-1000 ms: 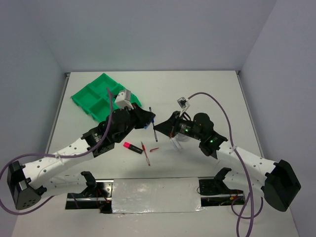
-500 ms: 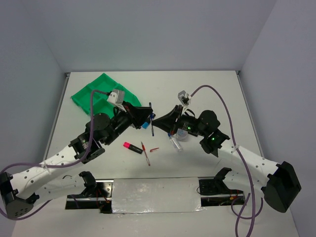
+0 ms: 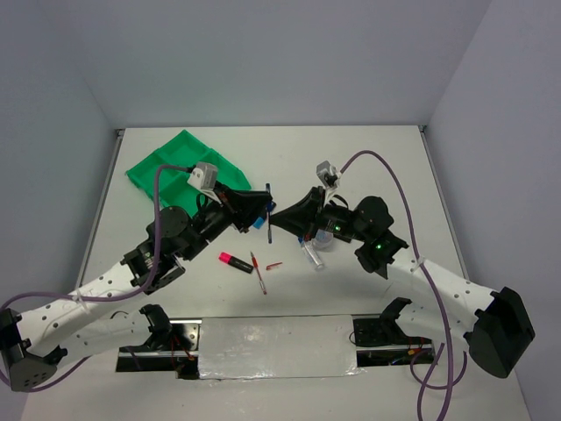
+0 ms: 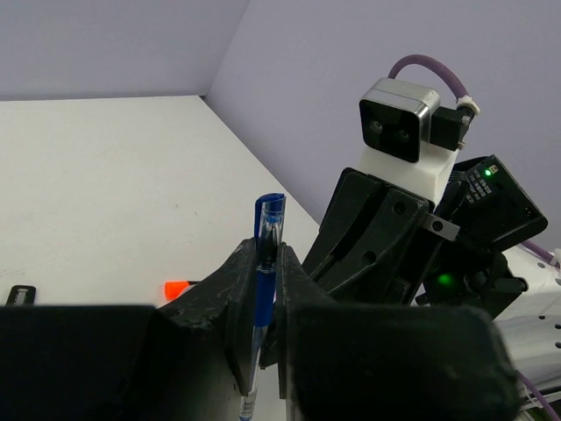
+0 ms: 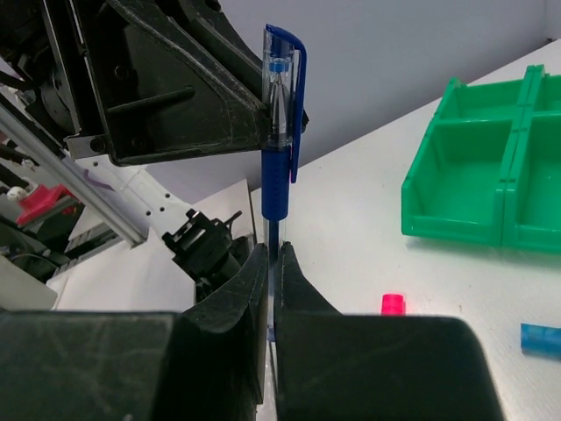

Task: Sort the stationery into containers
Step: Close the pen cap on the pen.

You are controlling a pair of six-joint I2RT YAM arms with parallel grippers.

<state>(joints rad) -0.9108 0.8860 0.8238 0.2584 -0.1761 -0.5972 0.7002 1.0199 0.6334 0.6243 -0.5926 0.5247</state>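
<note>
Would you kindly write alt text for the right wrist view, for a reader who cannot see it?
A blue pen stands upright, pinched low by the right gripper and higher up by the left gripper. Behind, on the white table, sits a green tray at right.

Tray [image 3: 147,174] far L; highlighter [image 3: 235,260] just L of loose pen [image 3: 258,273], ctr.

The white table [image 3: 377,158] is evenly and brightly lit from above; only soft, faint shadows are cast beneath the arms. In the right wrist view the thin blue pen [image 5: 277,175] is rendered sharply above the black fingers [image 5: 232,298], which are left dark and slightly blurred.
</note>
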